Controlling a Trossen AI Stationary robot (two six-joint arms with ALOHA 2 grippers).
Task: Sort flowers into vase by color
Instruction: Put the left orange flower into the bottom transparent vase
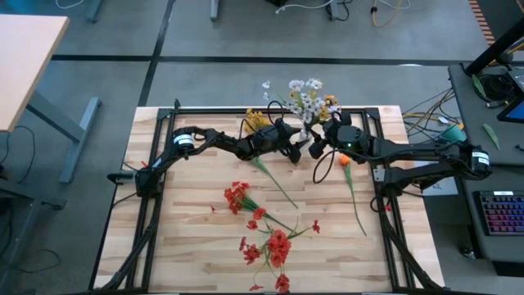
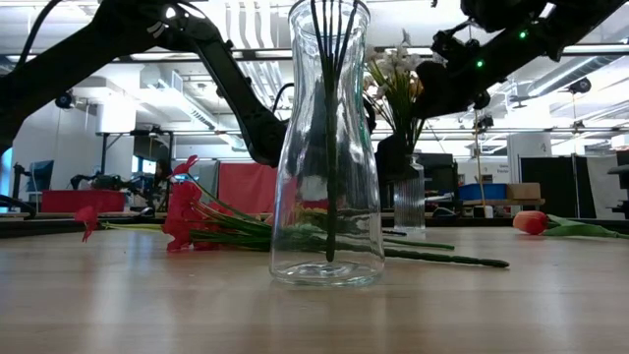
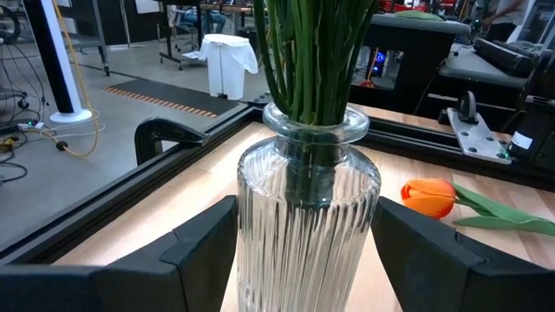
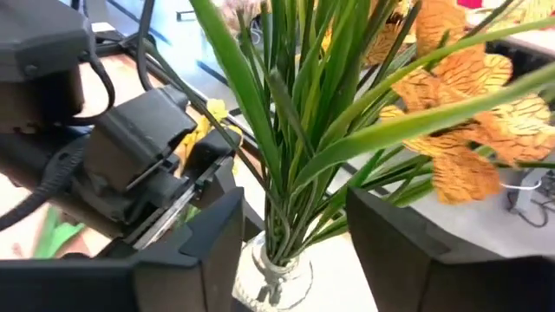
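A ribbed glass vase (image 3: 308, 217) stands near the table's far edge (image 1: 309, 131) and holds white, yellow and orange flowers (image 1: 308, 98) on green stems. My left gripper (image 3: 305, 251) is at the vase's body, coming from the left (image 1: 296, 150). My right gripper (image 4: 295, 234) is open, with one finger on each side of the bunch's stems (image 4: 286, 173) above the vase's neck (image 1: 318, 147). Red sprays (image 1: 239, 197) and an orange tulip (image 1: 345, 161) lie flat on the table. A smooth clear vase (image 2: 329, 197) with stems stands near the near edge. My left gripper holds the ribbed vase by its body (image 3: 251, 234), just below the neck, between its two fingers, one finger against each side wall. The fingers come in level from the table's left. The vase stands upright on the table.
A loose green stem (image 1: 274, 182) lies between the arms and the red sprays. Black frame rails (image 1: 164, 123) run along the table's edges. The tulip's long stem (image 1: 356, 205) runs toward the near right. Bare wood lies at the near left.
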